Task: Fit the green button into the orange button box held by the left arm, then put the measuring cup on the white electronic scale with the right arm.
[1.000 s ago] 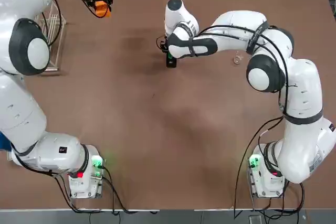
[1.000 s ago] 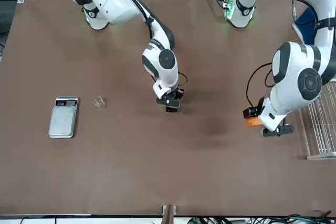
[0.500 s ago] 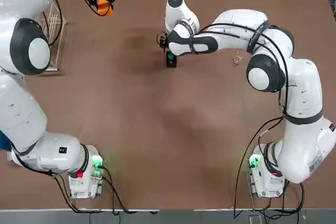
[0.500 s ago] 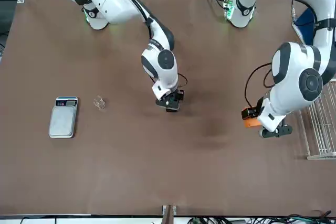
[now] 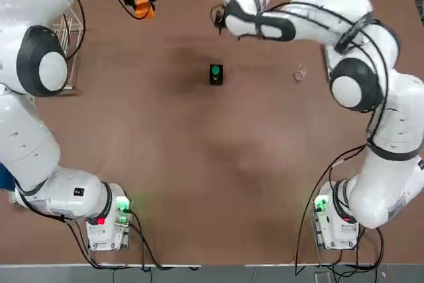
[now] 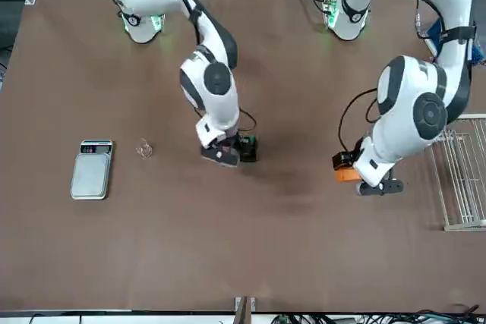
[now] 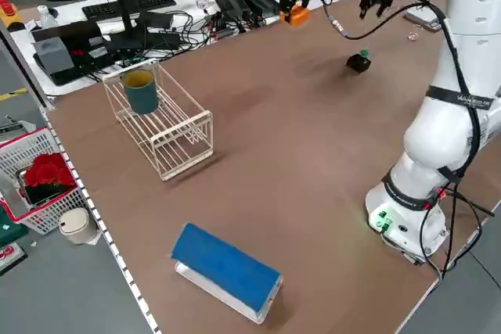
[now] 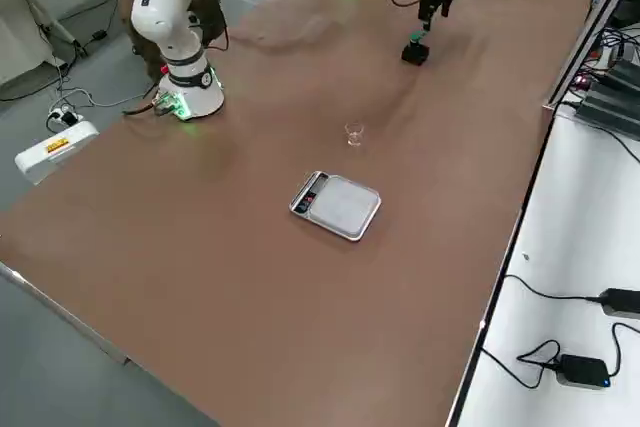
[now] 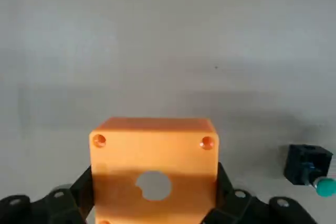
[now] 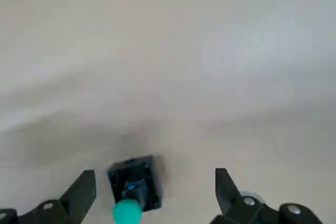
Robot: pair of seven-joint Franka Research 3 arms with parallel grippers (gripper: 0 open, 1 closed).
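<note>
The left gripper's jaws (image 9: 155, 190) pinch the orange button box (image 9: 154, 171) between them, its round hole showing, while the right gripper's jaws (image 10: 157, 192) are spread wide with nothing between their tips. Near the right jaws, apart from them, the green button (image 10: 127, 212) sits on its black block (image 10: 140, 179) on the table (image 5: 199, 164); well apart from both pairs of jaws are the measuring cup (image 8: 354, 133) and, near the cup, the white electronic scale (image 8: 337, 206).

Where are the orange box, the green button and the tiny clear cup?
Orange box (image 9: 178, 145): left wrist view, its front face.
Green button (image 10: 127, 212): right wrist view, its round cap.
Clear cup (image 8: 354, 134): right side view, its side.
</note>
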